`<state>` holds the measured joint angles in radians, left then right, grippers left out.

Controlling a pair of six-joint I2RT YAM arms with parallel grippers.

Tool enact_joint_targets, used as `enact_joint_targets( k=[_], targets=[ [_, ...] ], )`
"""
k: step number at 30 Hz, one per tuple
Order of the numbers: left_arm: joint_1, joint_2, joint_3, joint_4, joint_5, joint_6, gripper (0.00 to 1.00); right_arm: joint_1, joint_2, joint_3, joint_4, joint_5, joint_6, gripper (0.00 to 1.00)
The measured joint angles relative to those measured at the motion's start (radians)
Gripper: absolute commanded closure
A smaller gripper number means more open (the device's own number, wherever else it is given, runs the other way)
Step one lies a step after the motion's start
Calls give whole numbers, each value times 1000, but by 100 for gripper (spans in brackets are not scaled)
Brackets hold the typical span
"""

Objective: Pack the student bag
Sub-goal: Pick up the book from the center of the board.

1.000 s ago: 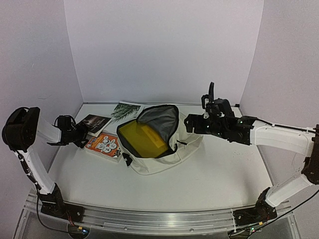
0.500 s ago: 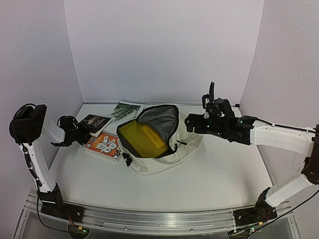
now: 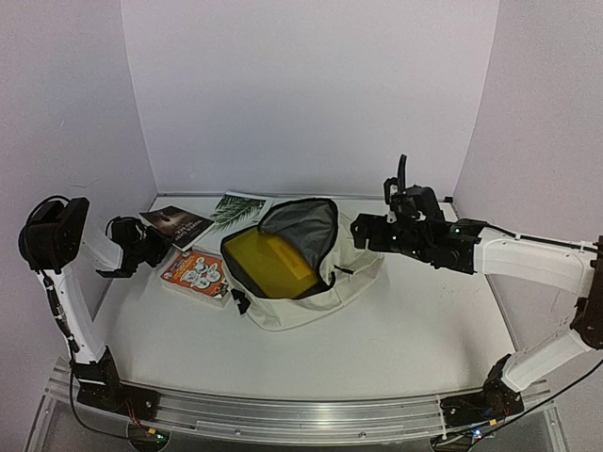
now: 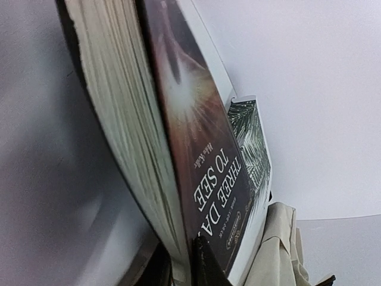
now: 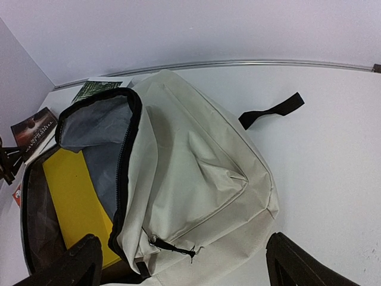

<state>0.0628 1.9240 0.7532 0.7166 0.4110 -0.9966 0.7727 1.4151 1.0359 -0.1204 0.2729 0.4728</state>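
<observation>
Up tips the dark paperback [image 3: 179, 224], left gripper [image 3: 154, 243] clamped on it — right gripper [image 3: 363, 231] agape; floppy-looking cream fabric backpack [image 3: 301, 306], grab its rim.

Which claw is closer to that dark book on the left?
Left. The left gripper clamps the dark book by its edge; the right gripper hovers open over the backpack.

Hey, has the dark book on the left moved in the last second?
Yes. The dark book, pinched by the left gripper, has lifted at its left end, away from the orange book, which stayed put.
</observation>
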Motion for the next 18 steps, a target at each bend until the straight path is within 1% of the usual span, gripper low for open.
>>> enact_joint_targets(
  k=[3,8,10,11,15,18],
  targets=[
    [0,-1,0,31,3,10,100,0,-3,0,0,0,0,4],
    [0,-27,-1,13,5,35,100,-1,-3,0,0,-4,0,2],
    [0,-95,-3,-55,3,63,100,-12,9,6,0,-24,-1,2],
    [0,-99,-3,-58,3,64,100,-13,10,8,0,-25,-2,2],
    [0,-312,-10,-236,5,120,100,-58,111,90,0,-105,-14,3],
    [-4,-447,-8,-338,8,149,100,-80,185,156,3,-158,-26,5]
  ],
)
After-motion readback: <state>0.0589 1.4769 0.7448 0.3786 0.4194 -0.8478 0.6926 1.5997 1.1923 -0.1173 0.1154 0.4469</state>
